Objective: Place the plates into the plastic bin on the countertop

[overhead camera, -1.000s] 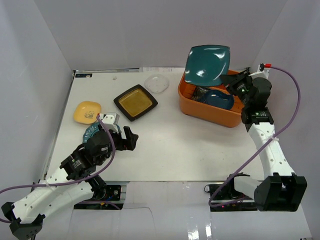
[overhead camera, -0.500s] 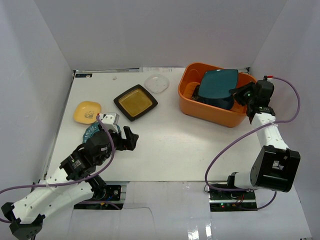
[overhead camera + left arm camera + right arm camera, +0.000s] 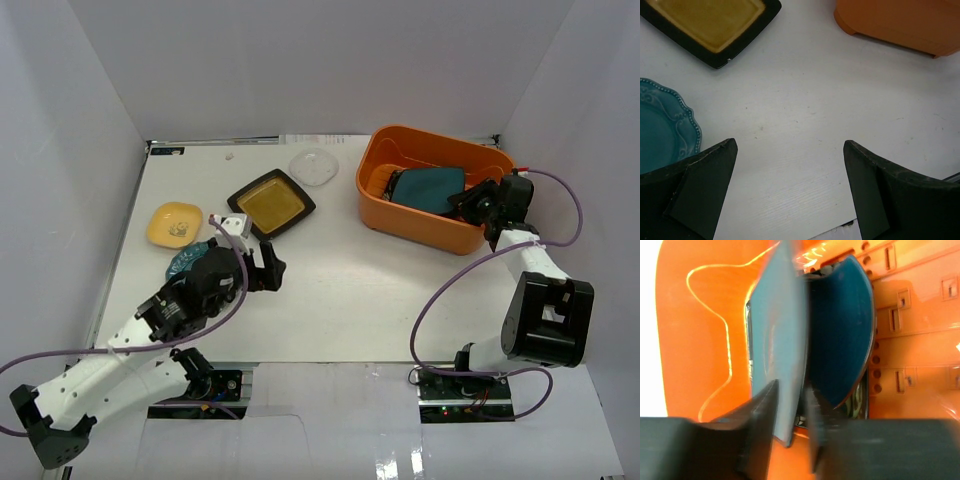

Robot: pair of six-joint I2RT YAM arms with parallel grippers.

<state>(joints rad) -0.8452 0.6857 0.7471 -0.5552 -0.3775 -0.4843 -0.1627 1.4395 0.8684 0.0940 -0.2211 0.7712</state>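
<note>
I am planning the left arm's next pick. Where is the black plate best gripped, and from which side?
The black plate lies flat on the table, so its raised rim is probably the only hold. Take the near edge facing the open left gripper, coming down from above with the rim between the jaws.

Your countertop [image 3: 380, 290] carries the orange bin [image 3: 400, 222] at far right. Leftward lie a clear round dish [image 3: 314, 165], the black square plate [image 3: 271, 204], the yellow plate [image 3: 174, 223] — and, near it, the teal scalloped plate [image 3: 662, 130].
</note>
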